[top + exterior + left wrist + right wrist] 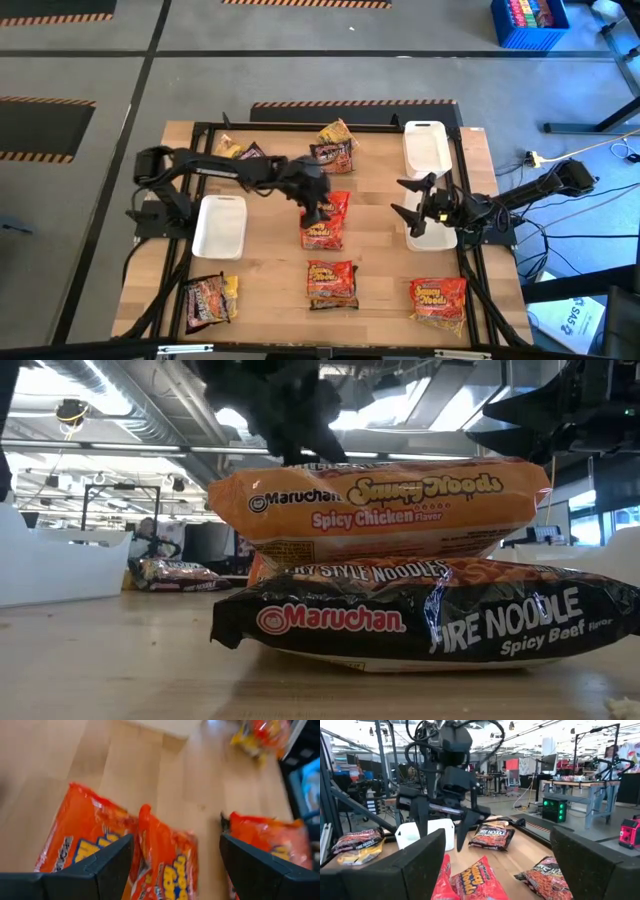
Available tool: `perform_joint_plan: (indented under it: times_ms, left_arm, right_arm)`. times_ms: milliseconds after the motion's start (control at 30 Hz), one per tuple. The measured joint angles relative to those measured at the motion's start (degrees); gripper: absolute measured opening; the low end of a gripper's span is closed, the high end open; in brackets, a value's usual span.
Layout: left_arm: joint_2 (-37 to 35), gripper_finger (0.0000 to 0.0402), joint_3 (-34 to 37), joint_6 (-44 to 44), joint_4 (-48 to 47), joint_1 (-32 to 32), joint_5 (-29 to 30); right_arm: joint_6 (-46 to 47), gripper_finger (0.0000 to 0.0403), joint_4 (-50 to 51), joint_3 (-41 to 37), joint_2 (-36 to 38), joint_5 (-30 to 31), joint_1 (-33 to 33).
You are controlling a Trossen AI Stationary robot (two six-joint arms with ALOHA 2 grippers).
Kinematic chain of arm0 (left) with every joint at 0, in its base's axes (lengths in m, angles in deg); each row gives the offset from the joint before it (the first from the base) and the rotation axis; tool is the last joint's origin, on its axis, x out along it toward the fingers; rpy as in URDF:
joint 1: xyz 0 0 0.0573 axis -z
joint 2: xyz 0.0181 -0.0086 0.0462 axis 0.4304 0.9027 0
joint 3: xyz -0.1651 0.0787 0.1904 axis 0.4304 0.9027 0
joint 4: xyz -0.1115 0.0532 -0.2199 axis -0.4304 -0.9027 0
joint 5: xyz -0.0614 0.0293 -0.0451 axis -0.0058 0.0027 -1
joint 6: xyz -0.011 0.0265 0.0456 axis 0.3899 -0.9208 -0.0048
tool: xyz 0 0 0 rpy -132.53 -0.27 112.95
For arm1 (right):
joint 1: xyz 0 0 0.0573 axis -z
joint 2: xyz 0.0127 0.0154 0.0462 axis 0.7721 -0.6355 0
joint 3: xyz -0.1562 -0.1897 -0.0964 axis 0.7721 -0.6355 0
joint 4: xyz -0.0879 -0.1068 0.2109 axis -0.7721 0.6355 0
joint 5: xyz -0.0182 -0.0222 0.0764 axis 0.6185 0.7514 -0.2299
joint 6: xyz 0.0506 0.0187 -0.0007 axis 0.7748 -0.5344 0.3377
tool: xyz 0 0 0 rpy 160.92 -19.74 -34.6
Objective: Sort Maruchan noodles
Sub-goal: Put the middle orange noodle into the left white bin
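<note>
Here your left gripper (318, 212) is hovering with its jaws partly open and gripping nothing, just above the crinkly red-orange packets (325, 222) stacked mid-table on the wooden table (380, 265). Your right gripper (410, 199) is waiting with its jaws open wider over a smooth white tray (432, 236). Glossy dark packets (333, 152) and yellow ones are lying scattered nearby, flat and rectangular.

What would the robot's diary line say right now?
left tool: partly open, above orange noodle packets | right tool: open, waiting by white tray
</note>
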Motion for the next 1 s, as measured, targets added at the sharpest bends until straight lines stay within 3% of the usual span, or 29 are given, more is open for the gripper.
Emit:
perform_joint_plan:
  times_ms: [200, 333, 867, 1000]
  left_arm:
    - [4.9, 0.0288, -5.1, -3.7, -9.5, -1.4, -1.4]
    - [6.3, 0.0288, -5.1, -3.9, -9.9, -2.3, -5.9]
    - [10.0, 0.0288, -5.0, -5.9, -11.3, -1.7, -2.8]
    - [10.5, 0.0288, -5.0, -5.5, -10.9, -1.6, -6.6]
  right_arm:
    - [0.7, 0.0339, 0.1, 0.0, -0.6, 0.0, 0.0]
    - [0.8, 0.0339, 0.1, 0.0, -0.7, -0.1, 0.0]
    - [1.0, 0.0339, 0.4, 0.0, -0.7, -0.2, 0.0]
    - [1.0, 0.0339, 0.6, 0.0, -0.7, -0.4, 0.0]
